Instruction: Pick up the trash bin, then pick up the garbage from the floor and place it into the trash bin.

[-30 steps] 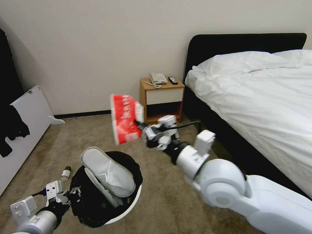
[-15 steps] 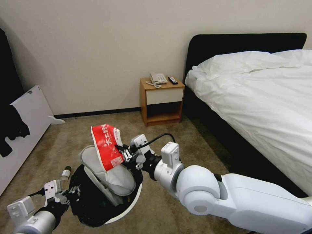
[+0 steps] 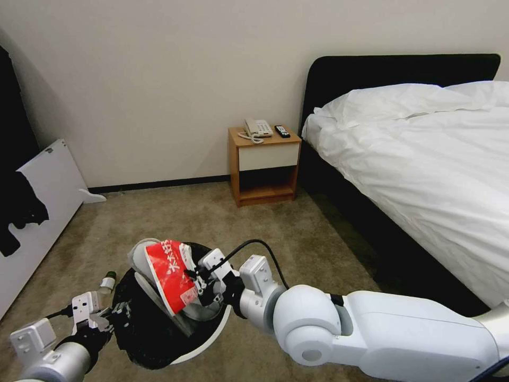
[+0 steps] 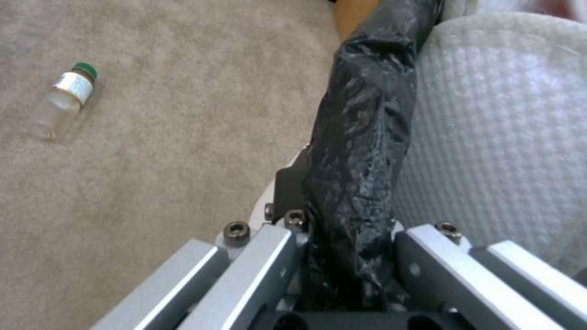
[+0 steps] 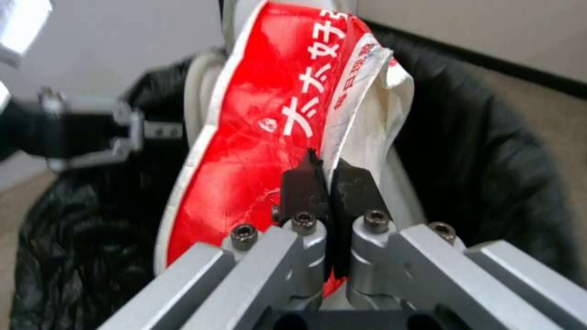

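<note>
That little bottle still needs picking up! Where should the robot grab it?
Probably around its clear middle, coming from above. The little bottle lies on its side on the carpet, green cap at one end, so fingers closing across its width should fit best.
</note>
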Tool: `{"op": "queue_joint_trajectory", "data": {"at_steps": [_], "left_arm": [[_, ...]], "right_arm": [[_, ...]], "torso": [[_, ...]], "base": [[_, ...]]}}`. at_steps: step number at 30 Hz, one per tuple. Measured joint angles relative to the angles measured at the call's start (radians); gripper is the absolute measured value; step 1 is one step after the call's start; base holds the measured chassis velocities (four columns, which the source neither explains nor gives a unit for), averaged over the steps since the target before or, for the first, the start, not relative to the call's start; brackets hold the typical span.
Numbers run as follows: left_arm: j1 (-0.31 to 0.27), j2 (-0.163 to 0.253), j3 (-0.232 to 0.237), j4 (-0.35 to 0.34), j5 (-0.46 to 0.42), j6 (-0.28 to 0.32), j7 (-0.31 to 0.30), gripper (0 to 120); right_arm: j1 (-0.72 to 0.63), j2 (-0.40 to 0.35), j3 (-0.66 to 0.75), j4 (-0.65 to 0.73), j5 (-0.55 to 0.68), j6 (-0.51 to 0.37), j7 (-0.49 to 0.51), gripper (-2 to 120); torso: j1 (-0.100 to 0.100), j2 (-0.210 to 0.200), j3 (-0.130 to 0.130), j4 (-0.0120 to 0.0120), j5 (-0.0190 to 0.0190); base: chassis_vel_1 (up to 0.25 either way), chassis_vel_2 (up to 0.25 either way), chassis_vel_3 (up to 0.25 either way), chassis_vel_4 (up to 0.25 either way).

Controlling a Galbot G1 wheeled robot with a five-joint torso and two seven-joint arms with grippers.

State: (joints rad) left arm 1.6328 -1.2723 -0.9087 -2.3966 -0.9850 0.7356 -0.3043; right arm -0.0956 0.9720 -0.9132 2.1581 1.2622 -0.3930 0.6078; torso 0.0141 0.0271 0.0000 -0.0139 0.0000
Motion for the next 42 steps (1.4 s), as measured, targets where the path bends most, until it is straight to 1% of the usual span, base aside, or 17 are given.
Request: {"op": "queue_joint_trajectory", "data": {"at_steps": [17,23,26,28,34,35,36,38,39,40,42], "left_arm": [[-0.003,-0.002,-0.001,-0.004,-0.007,0.0,0.0,2],[-0.006,-0.006,-0.001,-0.003,-0.008,0.0,0.001,2],[-0.006,-0.006,-0.001,-0.003,-0.008,0.0,0.001,2],[-0.008,-0.008,0.001,0.0,-0.008,0.0,0.002,2],[-0.009,-0.007,0.002,0.003,-0.008,0.0,0.004,2],[-0.008,-0.006,0.002,0.004,-0.007,0.0,0.005,2],[-0.008,-0.006,0.002,0.004,-0.007,0.0,0.005,2],[-0.007,-0.006,0.002,0.005,-0.006,-0.001,0.005,2],[-0.007,-0.006,0.002,0.005,-0.006,-0.001,0.005,2],[-0.006,-0.006,0.002,0.006,-0.005,-0.001,0.005,2],[-0.001,-0.006,0.001,0.006,-0.002,-0.001,0.005,2]], "right_arm": [[-0.026,0.068,-0.067,-0.093,-0.009,-0.03,0.029,0],[-0.036,0.105,-0.098,-0.118,0.016,-0.052,0.057,0],[-0.036,0.107,-0.099,-0.119,0.016,-0.053,0.058,0],[-0.032,0.131,-0.101,-0.125,0.035,-0.072,0.079,0],[-0.04,0.138,-0.096,-0.129,0.045,-0.086,0.107,0],[-0.04,0.137,-0.091,-0.127,0.046,-0.086,0.11,4],[-0.04,0.137,-0.091,-0.127,0.046,-0.086,0.11,4],[-0.037,0.129,-0.074,-0.108,0.051,-0.086,0.115,14],[-0.037,0.129,-0.074,-0.108,0.051,-0.086,0.115,14],[-0.035,0.124,-0.067,-0.101,0.053,-0.086,0.115,18],[-0.032,0.105,-0.049,-0.074,0.056,-0.087,0.117,30]], "torso": [[0.0,0.0,0.0,0.0,0.0],[0.0,0.0,0.0,0.0,-0.0001],[0.0,0.0,0.0,0.0,0.0],[0.0,0.0,0.0,0.0001,-0.0001],[0.0,0.0,0.0,0.0,0.0],[0.0,0.0,0.0,0.0,0.0],[0.0,0.0,0.0,0.0,0.0],[0.0,0.0,0.0,0.0001,0.0],[0.0,0.0,0.0,0.0001,0.0],[0.0,0.0,0.0,0.0,0.0],[0.0,0.0,0.0,0.0,0.0001]], "base": [[0.0,0.0,0.0,0.0],[0.0,0.0,0.0,0.0],[0.0,0.0,0.0,0.0],[0.0,0.0,0.0,0.0],[0.0,0.0,0.0,0.0],[0.0,0.0,0.0,0.0],[0.0,0.0,0.0,0.0],[0.0,0.0,0.0,0.0],[0.0,0.0,0.0,0.0],[0.0,0.0,0.0,0.0],[0.0,0.0,0.0,0.0]]}}
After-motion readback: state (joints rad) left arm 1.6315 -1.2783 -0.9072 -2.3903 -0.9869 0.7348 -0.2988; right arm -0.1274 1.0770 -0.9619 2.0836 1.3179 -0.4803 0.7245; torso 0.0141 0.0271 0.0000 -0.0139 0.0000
